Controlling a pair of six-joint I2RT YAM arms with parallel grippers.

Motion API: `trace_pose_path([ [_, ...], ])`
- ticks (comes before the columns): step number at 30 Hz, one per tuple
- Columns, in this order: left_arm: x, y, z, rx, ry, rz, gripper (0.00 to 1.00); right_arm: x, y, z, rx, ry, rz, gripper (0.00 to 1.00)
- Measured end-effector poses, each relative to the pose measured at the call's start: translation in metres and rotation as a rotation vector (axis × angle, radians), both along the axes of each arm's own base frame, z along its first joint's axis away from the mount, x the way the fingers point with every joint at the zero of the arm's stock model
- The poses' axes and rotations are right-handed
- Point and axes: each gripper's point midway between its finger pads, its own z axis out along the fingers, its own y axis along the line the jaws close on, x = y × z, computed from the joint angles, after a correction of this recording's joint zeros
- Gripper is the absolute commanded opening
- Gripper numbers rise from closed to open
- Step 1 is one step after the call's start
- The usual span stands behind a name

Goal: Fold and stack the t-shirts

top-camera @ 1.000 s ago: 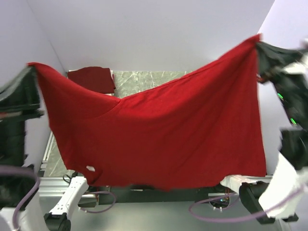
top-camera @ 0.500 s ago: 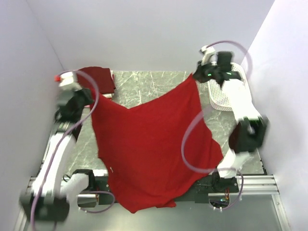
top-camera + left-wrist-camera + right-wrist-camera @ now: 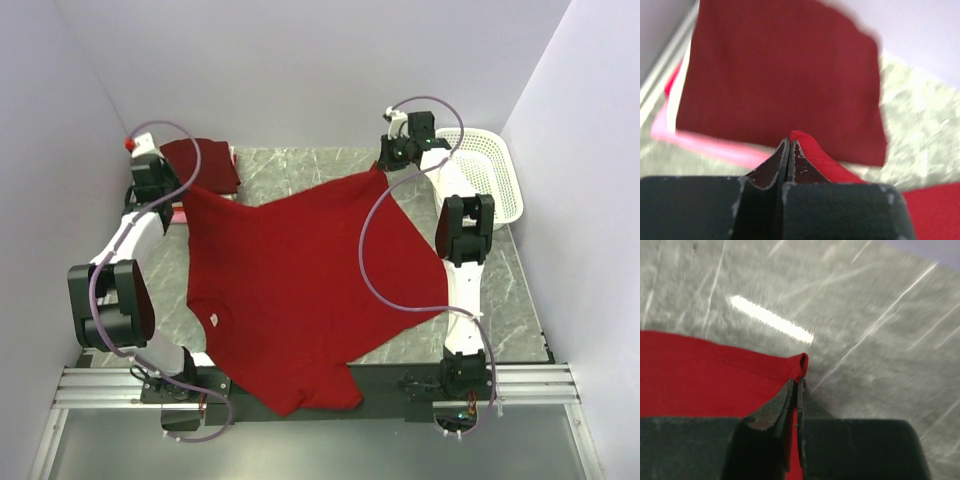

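The red t-shirt [image 3: 290,280] is held spread over the tabletop [image 3: 300,165], two corners clamped in the closed left jaws and right jaws.

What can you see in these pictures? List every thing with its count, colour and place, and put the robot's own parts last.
red t-shirt: one, bright red, spread over the middle of the table, its near end draped over the near edge.
label: one, white, on the red t-shirt's near left part.
maroon t-shirt: one, dark maroon, folded, far left corner.
pink t-shirt: one, pink, folded under the maroon one.
basket: one, white, perforated, far right.
table: one, grey marbled.
cables: two, pale purple, one looping along each arm.
left gripper: one, black, shut on the red t-shirt's far left corner.
right gripper: one, black, shut on its far right corner.
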Motion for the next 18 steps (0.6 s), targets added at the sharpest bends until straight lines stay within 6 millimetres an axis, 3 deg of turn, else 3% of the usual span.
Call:
trace_pose_path([
  [4,0.021,0.002,0.033,0.001,-0.091,-0.026,0.00,0.013,-0.001,0.015,0.008,-0.059,-0.016,0.00],
  [6,0.026,0.000,0.036,-0.005,-0.102,-0.049,0.00,0.014,0.000,0.015,0.018,-0.064,-0.024,0.00],
  [13,0.026,-0.018,0.023,-0.058,-0.079,-0.135,0.00,0.013,-0.002,0.011,0.061,-0.044,-0.033,0.00],
  [18,0.004,-0.026,0.009,-0.087,-0.048,-0.152,0.00,0.005,-0.006,0.005,0.087,-0.021,-0.030,0.00],
])
